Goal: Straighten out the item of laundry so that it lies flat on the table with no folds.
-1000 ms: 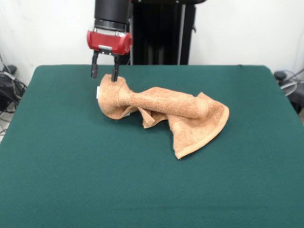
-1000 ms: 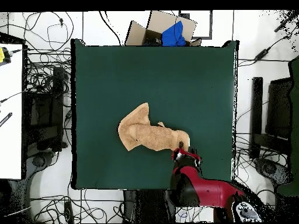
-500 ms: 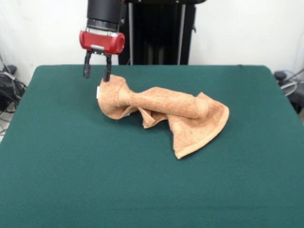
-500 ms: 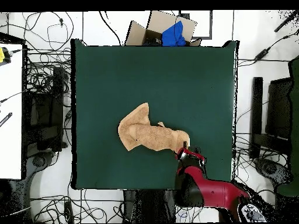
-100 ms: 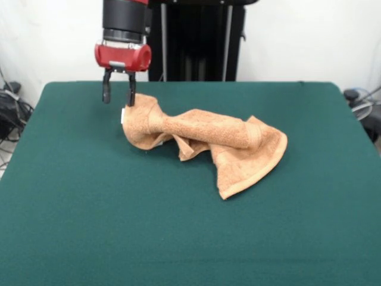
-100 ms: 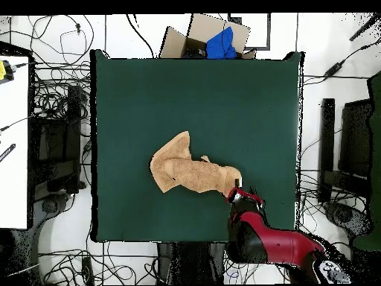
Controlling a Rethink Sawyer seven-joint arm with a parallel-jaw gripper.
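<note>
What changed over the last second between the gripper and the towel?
The gripper, open and empty, sank slightly near the towel's bunched end and drifted toward the left of the front view. The towel stayed twisted and folded in the same spot on the table; nothing was grasped.

Towel [image 5: 205,142] lies bunched near the middle of the counter [image 5: 89,226], its twisted end toward the far left in the front view, its spread end toward the right and nearer the camera. Gripper [image 5: 118,98] hangs just beside that twisted end, at its left, jaws apart and empty.
</note>
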